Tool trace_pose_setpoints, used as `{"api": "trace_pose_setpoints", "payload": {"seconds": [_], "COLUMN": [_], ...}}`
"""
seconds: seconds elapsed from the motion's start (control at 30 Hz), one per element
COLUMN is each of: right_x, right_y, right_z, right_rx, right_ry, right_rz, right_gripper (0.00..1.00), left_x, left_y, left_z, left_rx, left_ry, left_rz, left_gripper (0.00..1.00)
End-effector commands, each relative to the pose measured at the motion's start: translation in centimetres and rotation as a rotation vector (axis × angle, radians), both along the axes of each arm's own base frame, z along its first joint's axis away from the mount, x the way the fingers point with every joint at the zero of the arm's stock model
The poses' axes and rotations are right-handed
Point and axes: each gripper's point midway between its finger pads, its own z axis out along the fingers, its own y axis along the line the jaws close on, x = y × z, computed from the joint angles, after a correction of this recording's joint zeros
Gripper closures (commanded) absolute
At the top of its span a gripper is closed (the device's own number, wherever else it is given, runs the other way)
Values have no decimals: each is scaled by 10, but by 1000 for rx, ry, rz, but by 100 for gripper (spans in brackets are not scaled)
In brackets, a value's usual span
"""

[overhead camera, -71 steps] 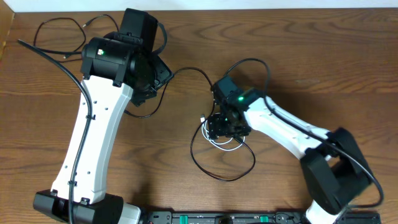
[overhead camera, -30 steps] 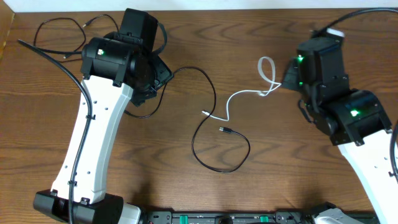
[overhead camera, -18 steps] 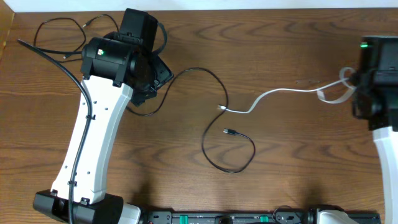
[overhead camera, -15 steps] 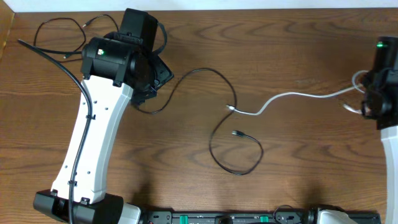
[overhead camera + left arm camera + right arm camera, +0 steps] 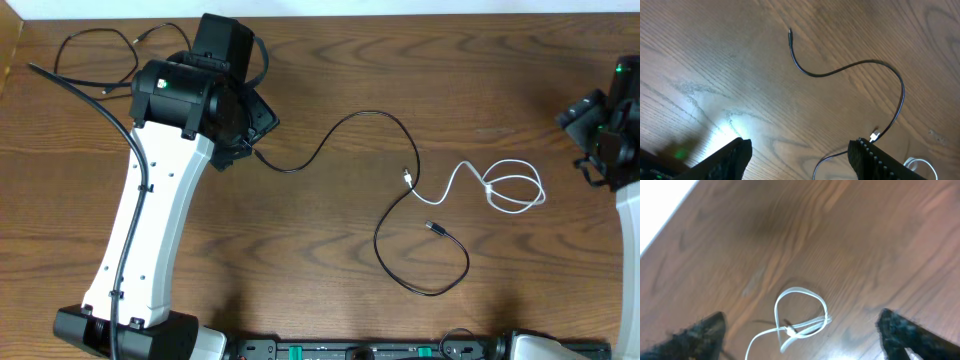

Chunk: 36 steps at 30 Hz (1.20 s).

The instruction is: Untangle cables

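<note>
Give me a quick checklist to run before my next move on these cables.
1. Right end effector open and empty: ok.
2. White cable lying loose, outside both end effectors: ok.
3. White cable's plug clear of the long black cable: cannot tell; they lie very close.
4. Left end effector fingers apart; hold on the long black cable: cannot tell.
5. Second black cable apart, near the far left corner: ok.
</note>
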Motion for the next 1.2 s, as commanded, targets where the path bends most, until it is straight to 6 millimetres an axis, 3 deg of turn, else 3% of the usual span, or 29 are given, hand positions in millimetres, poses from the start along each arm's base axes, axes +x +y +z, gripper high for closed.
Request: {"api": "trace_pose_setpoints", "payload": {"seconds": [0.0,0.17,0.27,0.47,0.53,0.63,0.83,1.0,1.17], "right_x": [16,18,11,-2,-5,-11,-24,-36,-46], "right_y": [37,100,124,195,206,207,235,259,268], "right_z": [-18,-49,-66,-93,-102,-115,-150,-179,-203], "right_rx": [135,342,389,405,352,274,273,278,270], "right_ry": [45,149,242,381,426,481,487,469,447], "right_rz": [229,482,540,794,810,661,600,627,577], "right_gripper": [1,1,1,1,1,1,2,15,26], "left_x": [1,1,1,3,3,3,4,4,4], "left_y": [4,3,3,3,3,3,3,3,3], "left_z": [-2,-2,-2,-3,-4,-6,-6,-6,-6], "left_rx": [27,40,41,41,42,44,43,43,44], "left_ry": [2,0,1,1,6,14,10,11,13], "left_rz": [-4,-53,-53,-53,-53,-53,-53,-53,-53], "left_gripper": [32,32,32,32,32,32,32,32,32]}}
